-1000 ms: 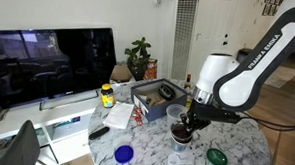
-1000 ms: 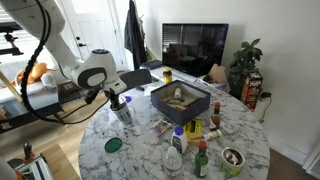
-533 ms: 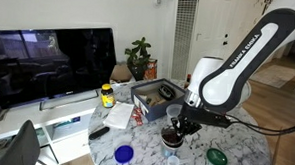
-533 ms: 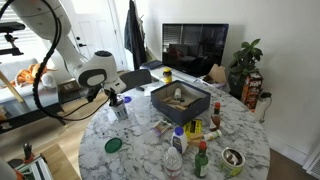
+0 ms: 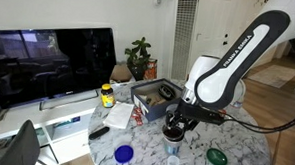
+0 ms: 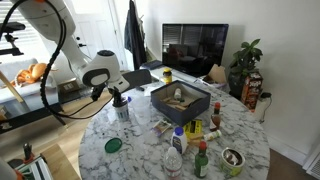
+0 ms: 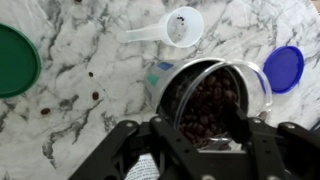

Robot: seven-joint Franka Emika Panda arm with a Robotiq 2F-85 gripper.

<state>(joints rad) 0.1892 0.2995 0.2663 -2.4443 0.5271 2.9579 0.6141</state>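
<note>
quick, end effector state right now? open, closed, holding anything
end effector: opening, letting go of the glass jar, one finger on each side of it

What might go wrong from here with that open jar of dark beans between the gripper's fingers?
1. The jar, being let go by the gripper, has no lid and looks well filled; a tilt or jolt may spill beans onto the marble table.
2. The white scoop and blue lid lie close beside it; the jar tipping over may knock or land on them.

Dark television (image 5: 50,60) on low white stand, houseplant (image 5: 139,56) beside
</note>
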